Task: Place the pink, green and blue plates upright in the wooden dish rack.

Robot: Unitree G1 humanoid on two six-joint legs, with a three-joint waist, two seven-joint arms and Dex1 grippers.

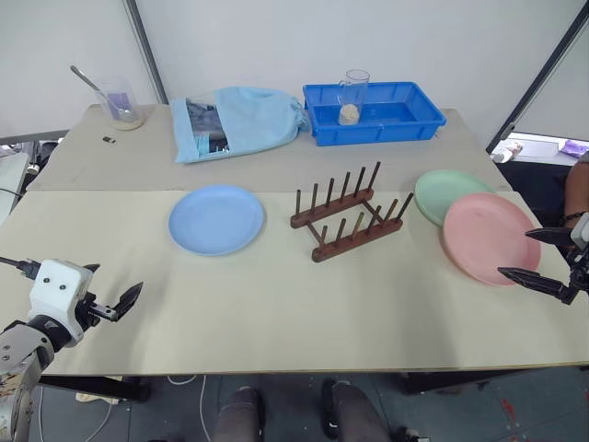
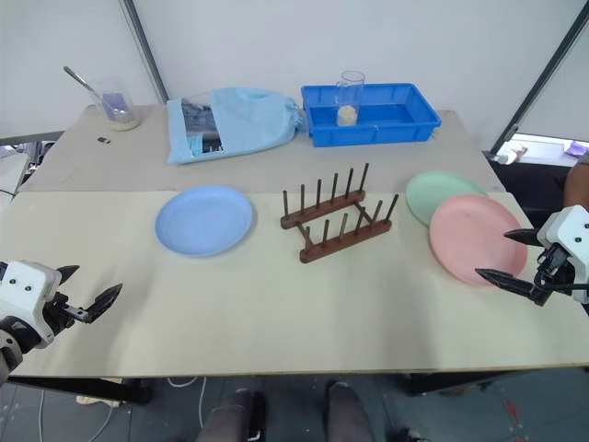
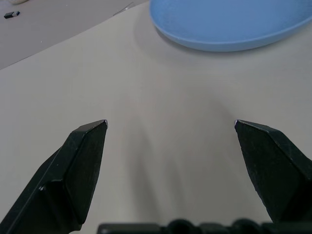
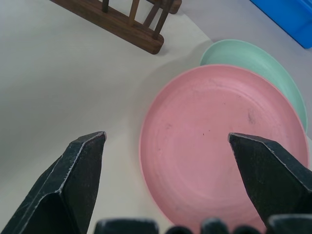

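The wooden dish rack (image 1: 348,215) stands empty at the table's middle. Left of it the blue plate (image 1: 216,218) lies flat. To its right the green plate (image 1: 448,192) lies flat, with the pink plate (image 1: 489,237) overlapping its near edge. My right gripper (image 1: 538,255) hovers open at the pink plate's right rim, fingers (image 4: 73,180) spread over the plate (image 4: 219,146). Near the table's front left corner my left gripper (image 1: 110,295) is open and holds nothing; the blue plate (image 3: 229,24) lies some way ahead of its fingertips (image 3: 87,146).
At the back of the table (image 1: 276,313) stand a bright blue tray (image 1: 373,112) with a glass jar (image 1: 353,95) in it, a light blue cloth bag (image 1: 235,121) and a beaker with a spoon (image 1: 120,103). A person's arm (image 1: 578,189) shows at the right edge.
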